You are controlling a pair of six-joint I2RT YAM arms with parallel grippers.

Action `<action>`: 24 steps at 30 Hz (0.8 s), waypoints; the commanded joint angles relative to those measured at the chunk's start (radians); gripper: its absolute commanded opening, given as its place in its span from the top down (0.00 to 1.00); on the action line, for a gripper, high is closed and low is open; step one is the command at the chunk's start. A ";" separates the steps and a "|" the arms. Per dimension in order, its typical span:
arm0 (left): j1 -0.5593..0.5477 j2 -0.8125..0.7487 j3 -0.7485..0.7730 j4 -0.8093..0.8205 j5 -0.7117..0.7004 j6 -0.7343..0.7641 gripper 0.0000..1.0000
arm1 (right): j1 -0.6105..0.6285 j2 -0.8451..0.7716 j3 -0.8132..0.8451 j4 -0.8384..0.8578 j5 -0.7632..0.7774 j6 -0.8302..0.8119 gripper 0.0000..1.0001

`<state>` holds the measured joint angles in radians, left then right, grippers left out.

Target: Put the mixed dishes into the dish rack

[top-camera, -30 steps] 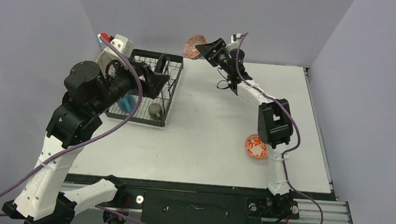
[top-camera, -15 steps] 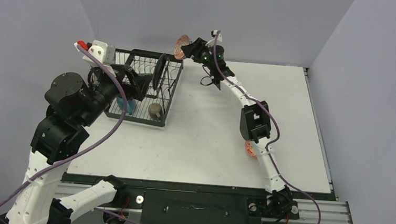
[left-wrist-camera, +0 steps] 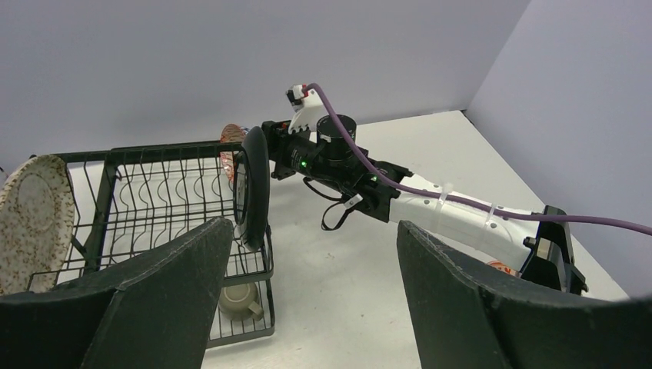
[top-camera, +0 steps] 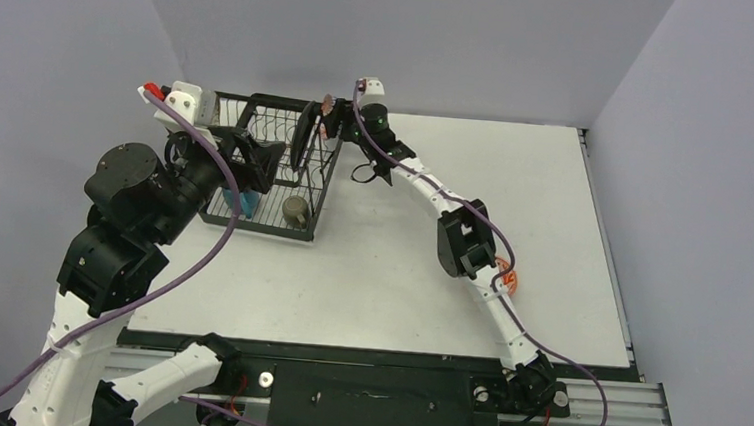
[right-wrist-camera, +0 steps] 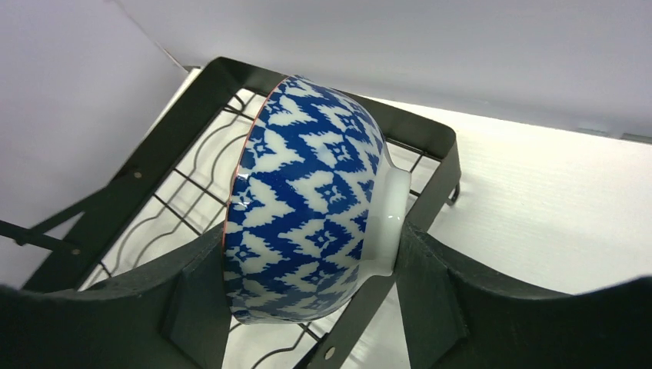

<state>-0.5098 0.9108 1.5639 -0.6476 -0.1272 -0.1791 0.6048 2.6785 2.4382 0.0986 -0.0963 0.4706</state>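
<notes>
The black wire dish rack (top-camera: pixel 221 122) stands at the far left. In it are a glossy black plate (top-camera: pixel 305 136) upright in a slot, an olive-green cup (top-camera: pixel 296 210) and a light-blue mug (top-camera: pixel 240 201). In the left wrist view a speckled cream plate (left-wrist-camera: pixel 34 223) leans at the rack's left end. My right gripper (top-camera: pixel 335 122) is shut on a bowl (right-wrist-camera: pixel 307 200), blue-and-white outside with a red-orange rim, held on edge over the rack's far right corner (right-wrist-camera: pixel 430 154). My left gripper (top-camera: pixel 256 159) is open and empty above the rack. A second patterned bowl (top-camera: pixel 510 279) lies on the table, mostly hidden by the right arm.
The white table (top-camera: pixel 515 193) is walled by grey panels at the back and both sides. The right arm (top-camera: pixel 456 241) stretches diagonally across the table's middle. The left arm (top-camera: pixel 139 191) hangs over the rack's near left side.
My right arm has swung left with the bowl, from above the table's back edge to the rack's far right corner. My left arm drew back to the left, then held still.
</notes>
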 commanded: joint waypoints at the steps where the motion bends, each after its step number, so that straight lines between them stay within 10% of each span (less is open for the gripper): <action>1: -0.004 -0.010 -0.003 0.021 -0.005 -0.002 0.24 | 0.009 -0.007 0.063 0.030 0.085 -0.143 1.00; 13: -0.004 -0.010 -0.008 0.022 0.005 -0.013 0.24 | 0.060 0.019 0.104 -0.026 0.191 -0.402 1.00; 24: -0.004 -0.023 -0.060 0.035 -0.004 -0.032 0.23 | 0.052 -0.057 -0.016 0.004 0.113 -0.296 1.00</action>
<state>-0.5098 0.8970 1.5150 -0.6456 -0.1268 -0.1982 0.6628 2.6808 2.4672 0.0368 0.0563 0.1184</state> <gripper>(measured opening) 0.763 0.611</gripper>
